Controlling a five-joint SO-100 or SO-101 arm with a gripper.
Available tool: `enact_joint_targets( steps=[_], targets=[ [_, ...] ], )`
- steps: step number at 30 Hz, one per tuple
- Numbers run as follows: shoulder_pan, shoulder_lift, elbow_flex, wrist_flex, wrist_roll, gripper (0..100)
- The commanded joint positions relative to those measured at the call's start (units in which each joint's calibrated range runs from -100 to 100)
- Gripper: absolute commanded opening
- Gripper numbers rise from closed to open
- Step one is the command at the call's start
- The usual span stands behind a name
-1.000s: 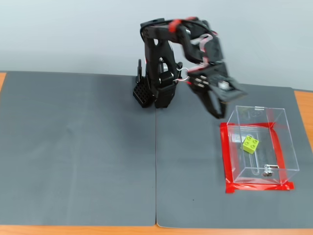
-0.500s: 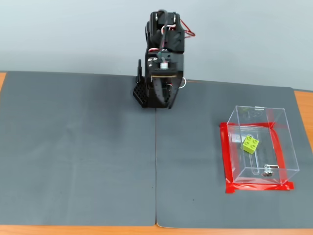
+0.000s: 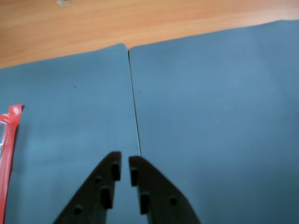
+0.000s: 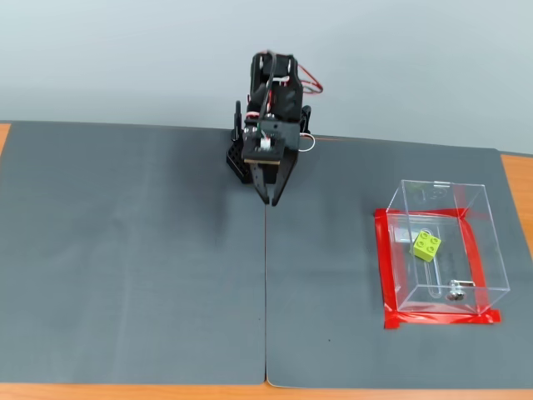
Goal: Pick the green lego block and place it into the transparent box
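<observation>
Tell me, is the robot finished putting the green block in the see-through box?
It looks finished. The green lego block sits inside the transparent box, beside a small metal piece. Nothing is in hand: the gripper is nearly closed with nothing between its fingers, and the arm is folded back by its base, over the seam between the grey mats. Nothing seems left to do.

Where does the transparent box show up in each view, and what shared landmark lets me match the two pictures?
Wrist view: only the red tape at its base shows, at the left edge; the walls are out of frame.
Fixed view: the transparent box sits at the right, on the mat, with the green lego block inside.
Shared landmark: the seam between the two grey mats.
</observation>
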Motion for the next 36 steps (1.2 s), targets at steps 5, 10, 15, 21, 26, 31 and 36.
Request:
enact_joint_targets(
  steps=[5,10,15,21,26,31,36],
  targets=[
    [0.36,-0.60,16.06,-10.09,0.28,2],
    [-0.02,-0.60,25.20,-18.69,0.33,2],
    [-0.02,-0.60,28.91,-19.12,1.84,2],
    [-0.17,-0.60,28.64,-17.82,2.15,2],
    [-2.48,-0.60,24.66,-5.32,2.20,2],
    [-2.40,-0.68,23.39,-0.54,2.20,2],
    [-2.40,-0.68,23.30,0.24,2.31,2]
  ],
)
